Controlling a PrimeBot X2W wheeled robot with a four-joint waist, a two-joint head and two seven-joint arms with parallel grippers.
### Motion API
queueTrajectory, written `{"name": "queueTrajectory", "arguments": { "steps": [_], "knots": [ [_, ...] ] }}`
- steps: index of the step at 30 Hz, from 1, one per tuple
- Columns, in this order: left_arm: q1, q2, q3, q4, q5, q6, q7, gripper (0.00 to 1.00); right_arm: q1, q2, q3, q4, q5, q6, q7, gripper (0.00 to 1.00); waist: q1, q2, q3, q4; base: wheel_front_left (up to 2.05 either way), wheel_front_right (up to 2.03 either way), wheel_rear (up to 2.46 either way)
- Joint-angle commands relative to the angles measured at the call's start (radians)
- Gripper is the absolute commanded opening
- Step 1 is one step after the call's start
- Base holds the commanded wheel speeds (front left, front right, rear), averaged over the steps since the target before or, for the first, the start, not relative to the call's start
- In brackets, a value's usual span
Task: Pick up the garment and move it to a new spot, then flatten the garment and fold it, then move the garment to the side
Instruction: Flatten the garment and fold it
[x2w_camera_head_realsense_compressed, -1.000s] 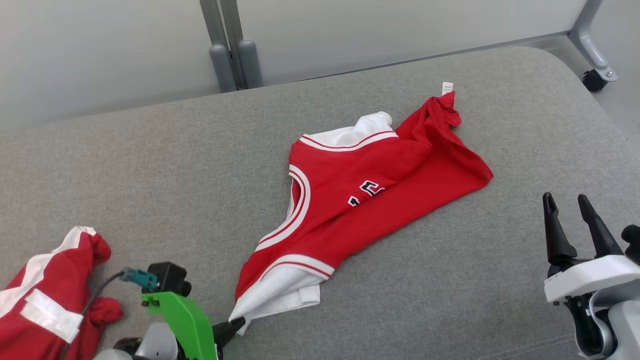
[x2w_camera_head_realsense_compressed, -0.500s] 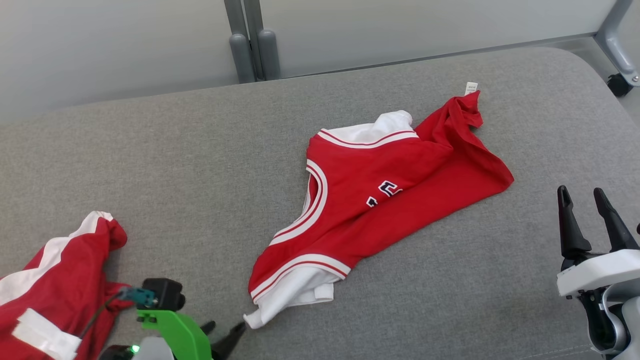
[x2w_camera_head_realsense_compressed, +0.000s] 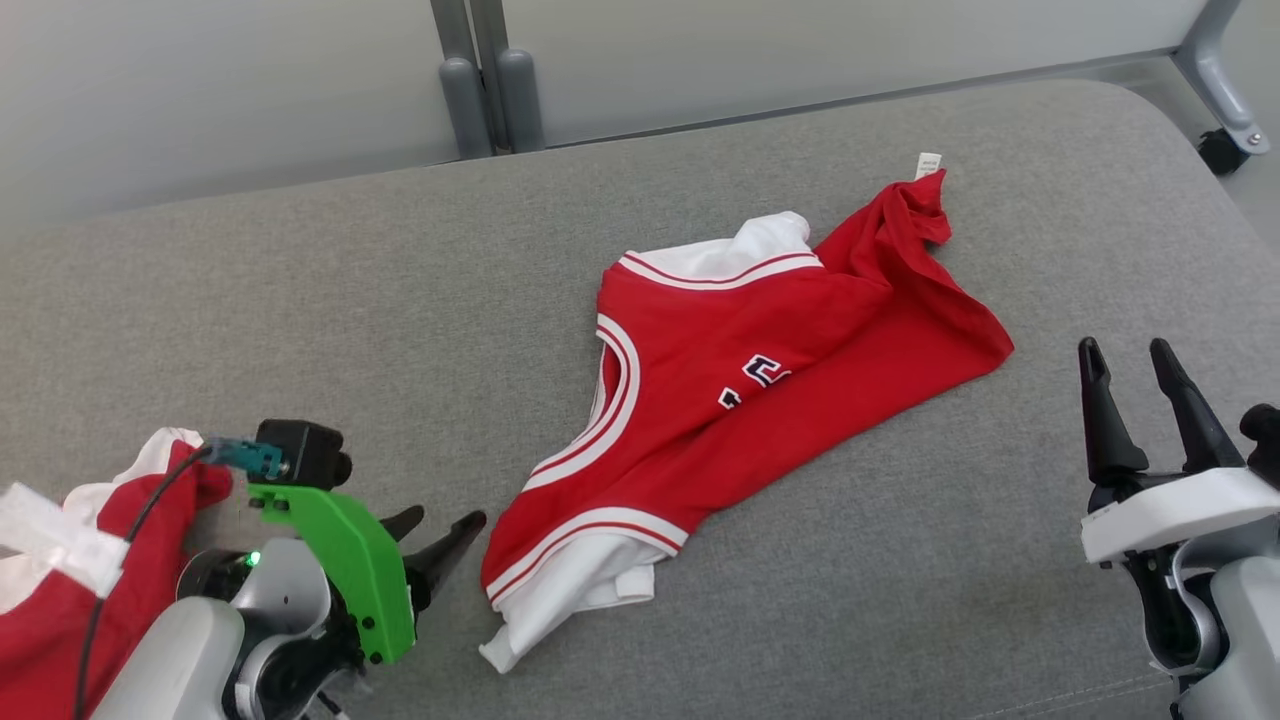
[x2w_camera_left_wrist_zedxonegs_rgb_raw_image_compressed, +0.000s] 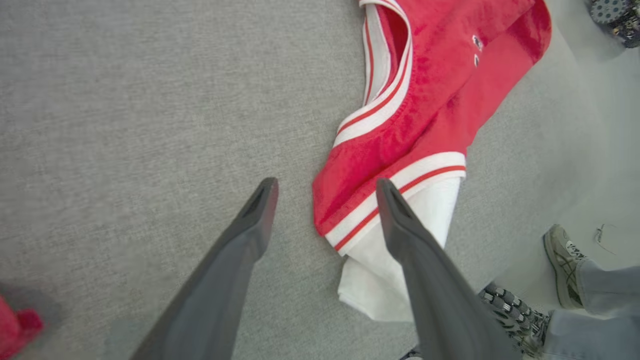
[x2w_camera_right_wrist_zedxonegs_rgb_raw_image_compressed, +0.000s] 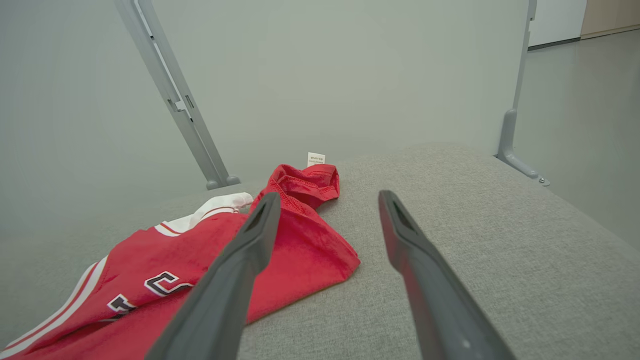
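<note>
The left pincer (x2w_camera_head_realsense_compressed: 447, 517) stands wide open and empty, its two long dark tapering fingers pointing towards the near end of the garment (x2w_camera_head_realsense_compressed: 760, 400) and ending just beside its hem, with no cloth between them. Behind the fingers sits a bright green plastic bracket (x2w_camera_head_realsense_compressed: 350, 560) with a small black block and a teal plug on a dark cable. The right pincer (x2w_camera_head_realsense_compressed: 1124, 347) is just as wide open and empty, fingers upright, well to the right of the garment on its pale arm.

The garment is a soft red sleeveless jersey with white bands edged in thin red lines around the armhole and neck, dark outlined letters on the chest and a white lining showing at both ends. It lies rumpled in the middle of the surface (x2w_camera_head_realsense_compressed: 300, 300), a grey woven cushion with rounded corners. Its long axis runs on a slant from the white hem at the near left to the bunched red corner at the far right, where a small white tag (x2w_camera_head_realsense_compressed: 928, 165) sticks up.

A second red and white garment (x2w_camera_head_realsense_compressed: 60, 590) lies heaped at the near left edge. In the left wrist view a shoe (x2w_camera_left_wrist_zedxonegs_rgb_raw_image_compressed: 562, 260) stands on the floor beside the surface.

A second ago the left pincer was clamped on the white hem corner; it has since let go, and the corner lies loose on the surface.
</note>
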Motion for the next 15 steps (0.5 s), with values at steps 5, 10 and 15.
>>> {"name": "queueTrajectory", "arguments": {
  "steps": [5,10,15],
  "knots": [
    [-0.121,-0.015,-0.057,0.134,-0.022,-0.035,0.074,1.0,-0.052,0.005,0.024,-0.004,0.007,-0.001,-0.003,1.0,0.0,0.0,0.032,-0.065,0.0,0.0,0.0],
    [-0.191,-0.024,-0.106,0.249,-0.027,-0.046,0.099,1.0,-0.073,0.021,0.038,0.0,0.014,-0.001,-0.003,1.0,0.0,0.0,0.052,-0.1,0.0,0.0,0.0],
    [-0.237,-0.023,-0.153,0.323,-0.043,-0.051,0.111,0.87,-0.073,0.027,0.038,0.006,0.018,-0.001,-0.003,1.0,0.0,0.0,0.063,-0.124,0.0,0.0,0.0]
  ]
}}
